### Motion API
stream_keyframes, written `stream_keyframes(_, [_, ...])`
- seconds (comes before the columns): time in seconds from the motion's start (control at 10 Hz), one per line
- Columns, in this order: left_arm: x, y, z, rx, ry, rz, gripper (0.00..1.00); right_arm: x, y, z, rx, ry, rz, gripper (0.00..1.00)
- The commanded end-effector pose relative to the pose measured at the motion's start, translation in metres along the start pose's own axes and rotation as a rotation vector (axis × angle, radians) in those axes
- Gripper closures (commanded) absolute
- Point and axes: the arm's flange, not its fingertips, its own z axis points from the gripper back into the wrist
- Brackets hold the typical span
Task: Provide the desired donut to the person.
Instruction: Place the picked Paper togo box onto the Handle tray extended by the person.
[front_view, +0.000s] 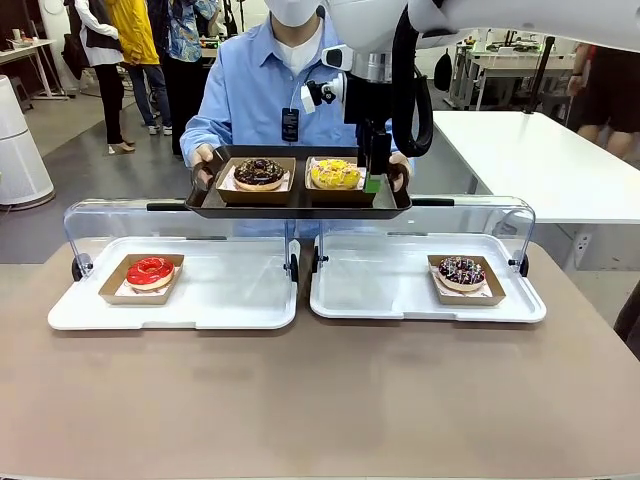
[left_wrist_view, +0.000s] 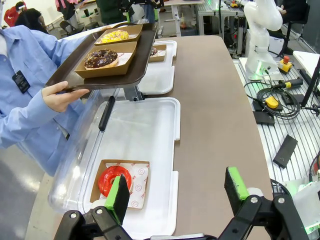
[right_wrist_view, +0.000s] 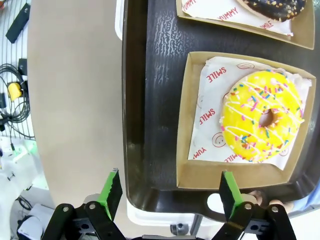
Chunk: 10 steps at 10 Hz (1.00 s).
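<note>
The person (front_view: 250, 95) in a light blue shirt holds a dark serving tray (front_view: 300, 207) over the clear lids. On it sit a chocolate donut (front_view: 259, 172) and a yellow sprinkled donut (front_view: 335, 174), each in a cardboard tray. My right gripper (front_view: 372, 178) hangs over the tray's right side. In the right wrist view that right gripper (right_wrist_view: 169, 195) is open, its fingers straddling the dark tray's (right_wrist_view: 155, 100) near edge beside the yellow donut (right_wrist_view: 262, 117), gripping nothing. My left gripper (left_wrist_view: 176, 192) is open above the table, well away from a red donut (left_wrist_view: 114, 181).
Two white trays (front_view: 240, 300) (front_view: 390, 290) with raised clear lids lie on the brown table. The left one carries the red donut (front_view: 150, 271), the right one a dark sprinkled donut (front_view: 461, 271). The person's hands (left_wrist_view: 62, 95) grip the serving tray's ends. Other people stand far behind.
</note>
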Motion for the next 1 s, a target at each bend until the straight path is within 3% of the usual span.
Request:
stream_keyframes(0.0, [0.001,-0.001,0.000,0.004,-0.015,-0.009,0.00,-0.013,0.013,0.004,0.017,-0.031,0.037,0.00])
stream_keyframes(0.2, [0.001,-0.001,0.000,0.004,-0.015,-0.009,0.00,-0.062,0.062,0.007,-0.051,-0.033,0.113,0.00])
stream_keyframes(0.5, [0.001,-0.001,0.000,0.004,-0.015,-0.009,0.00,-0.135,0.079,-0.025,-0.049,-0.058,0.061,0.00])
stream_keyframes(0.8, [0.001,-0.001,0.000,0.004,-0.015,-0.009,0.00,-0.162,0.075,-0.036,-0.033,-0.133,0.010,0.00])
stream_keyframes(0.9, [0.001,-0.001,0.000,0.004,-0.015,-0.009,0.00,-0.163,0.077,-0.032,-0.018,-0.053,0.019,0.00])
